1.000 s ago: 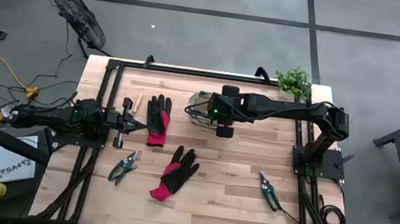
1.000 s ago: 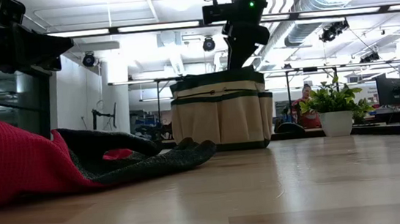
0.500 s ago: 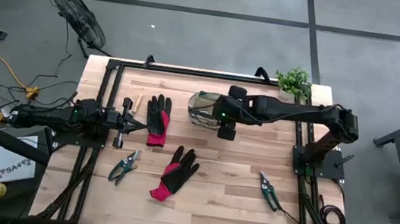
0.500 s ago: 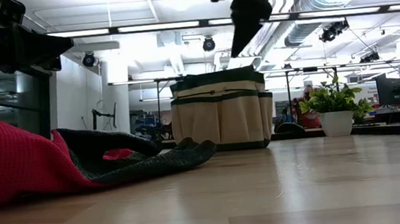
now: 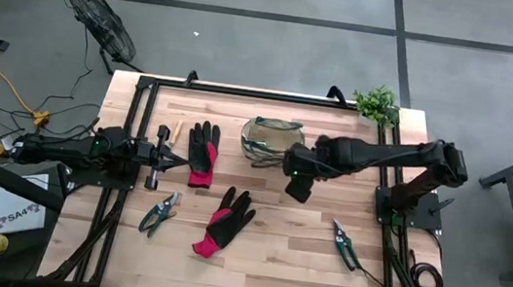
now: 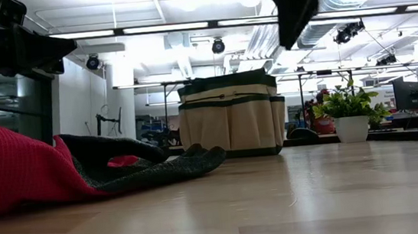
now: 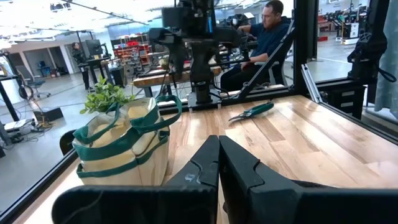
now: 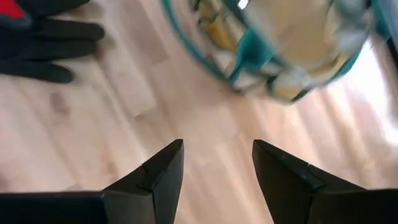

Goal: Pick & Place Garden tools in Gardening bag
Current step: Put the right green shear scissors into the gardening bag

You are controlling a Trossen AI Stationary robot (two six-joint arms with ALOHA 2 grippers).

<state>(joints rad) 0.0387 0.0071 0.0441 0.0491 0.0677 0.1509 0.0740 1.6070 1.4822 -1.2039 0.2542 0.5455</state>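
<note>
A pale wooden surface (image 5: pixel 272 253) seen from above, with a dark robot arm at each side.

Near the far edge sits the gardening bag (image 5: pixel 270 140), a small round fabric tote, tan with green trim and loop handles, its mouth open upward. It looks soft and light, so a tool dropped against its rim could tip or dent it.

Just beside the bag, on its right, hangs the right pincer (image 5: pixel 297 185), above the bare wood. Its two dark fingers stand apart with nothing between them.

At the left edge the left pincer (image 5: pixel 164 159) waits raised, its fingers pressed together and empty.

Two black-and-red gloves lie between the arms: the far glove (image 5: pixel 202 152) near the left pincer, the near glove (image 5: pixel 224 220) towards the middle. They are limp and light, and are best pinched through the bunched palm or cuff.

The left pruners (image 5: pixel 159 214) lie near the front left, the right pruners (image 5: pixel 344 244) at the front right, well apart from the bag. These are stiff metal, probably slick, so a grip across the green handles seems safest.

A small potted plant (image 5: pixel 377 103) stands at the far right corner.
</note>
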